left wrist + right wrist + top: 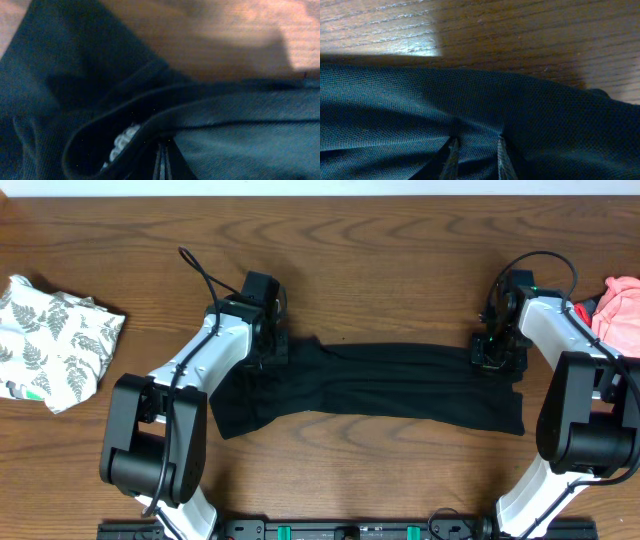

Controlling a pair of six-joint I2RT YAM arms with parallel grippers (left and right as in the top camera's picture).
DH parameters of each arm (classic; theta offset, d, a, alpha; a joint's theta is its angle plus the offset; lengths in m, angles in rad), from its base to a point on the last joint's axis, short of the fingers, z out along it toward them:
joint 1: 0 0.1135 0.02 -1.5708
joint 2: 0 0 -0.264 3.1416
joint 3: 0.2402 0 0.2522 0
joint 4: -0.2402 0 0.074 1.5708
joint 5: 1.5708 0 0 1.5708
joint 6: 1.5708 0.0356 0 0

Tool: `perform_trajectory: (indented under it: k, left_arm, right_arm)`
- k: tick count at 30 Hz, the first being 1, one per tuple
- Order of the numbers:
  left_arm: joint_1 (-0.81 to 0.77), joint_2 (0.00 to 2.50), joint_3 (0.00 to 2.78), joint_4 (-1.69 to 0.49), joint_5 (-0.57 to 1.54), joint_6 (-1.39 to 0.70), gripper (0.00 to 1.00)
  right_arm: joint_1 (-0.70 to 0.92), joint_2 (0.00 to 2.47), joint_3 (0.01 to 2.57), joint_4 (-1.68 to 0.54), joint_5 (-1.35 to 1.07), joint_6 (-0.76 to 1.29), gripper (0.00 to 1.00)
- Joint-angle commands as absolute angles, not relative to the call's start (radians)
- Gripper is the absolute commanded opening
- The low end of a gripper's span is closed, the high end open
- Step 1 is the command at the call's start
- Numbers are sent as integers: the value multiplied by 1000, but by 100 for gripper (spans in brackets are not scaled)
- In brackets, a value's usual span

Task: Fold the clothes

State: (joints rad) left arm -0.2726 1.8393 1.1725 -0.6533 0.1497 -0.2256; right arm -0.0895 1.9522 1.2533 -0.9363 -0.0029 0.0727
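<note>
Black fabric, the garment [390,385], lies stretched in a long band across the middle of the wooden table [380,260], its lower left corner sagging toward the near edge. The left gripper [275,350] sits on the band's upper left end. In the left wrist view its fingers [162,162] are pressed together on a rolled edge of the cloth, and a white print [122,145] shows inside the fold just beside them. The right gripper [495,355] sits on the upper right end. In the right wrist view its two fingertips [452,157] stand a little apart, with the weave lying unpinched between them and creases running to each tip. A fern cloth [50,340] lies crumpled at the table's left edge, well apart from the garment. A pink cloth [620,310] lies at the right edge, just behind the right arm.
</note>
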Motion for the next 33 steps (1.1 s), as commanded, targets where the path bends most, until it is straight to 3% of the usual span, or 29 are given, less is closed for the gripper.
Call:
perform_trajectory:
  k: [1, 22, 33]
  left_arm:
    - [-265, 1833, 1180, -680, 137, -238, 6]
    - [-170, 1947, 1131, -738, 18, -268, 6]
    - [-123, 1947, 1130, -766, 17, -268, 6]
  right_arm:
    - [-102, 1938, 1245, -934, 27, 89, 25]
    - [-102, 1938, 1245, -930, 27, 89, 25]
    - [-174, 1938, 1245, -940, 64, 103, 32]
